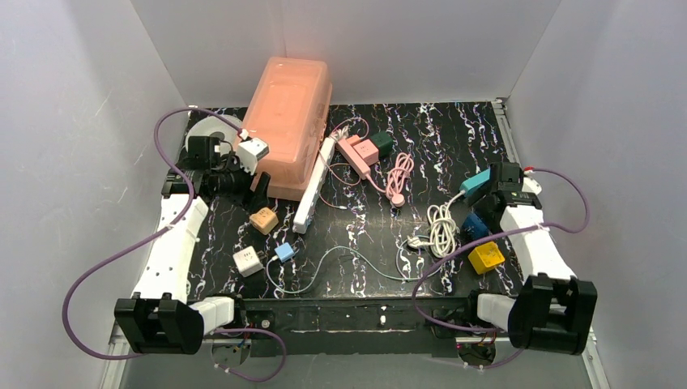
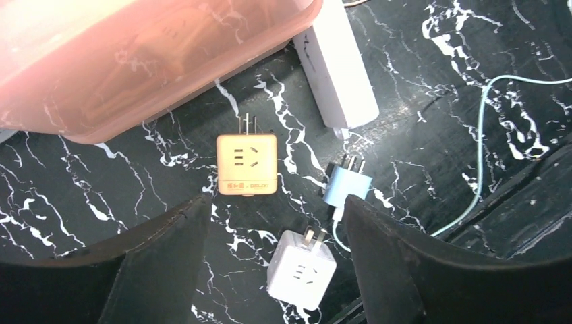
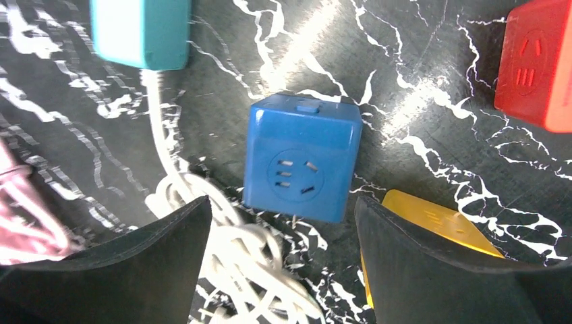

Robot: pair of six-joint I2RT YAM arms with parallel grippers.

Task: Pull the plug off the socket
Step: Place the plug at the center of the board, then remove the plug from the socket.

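A pink socket block (image 1: 359,151) lies at the back centre with a dark green plug (image 1: 382,143) against its right end; whether it is plugged in I cannot tell. My left gripper (image 1: 259,193) is open and empty, hovering over an orange cube socket (image 2: 247,164), a light blue plug (image 2: 347,185) and a white cube socket (image 2: 301,270). My right gripper (image 1: 484,211) is open and empty above a blue cube socket (image 3: 301,165). A teal socket block on a white cable (image 3: 249,270) lies just beyond it.
A pink lidded bin (image 1: 285,121) stands at the back left with a long white power strip (image 1: 314,182) beside it. A yellow cube (image 3: 432,226) and a red cube (image 3: 536,64) lie by the right gripper. A pink cable (image 1: 399,178) lies mid-table, and a thin light cable (image 1: 348,263) runs along the front.
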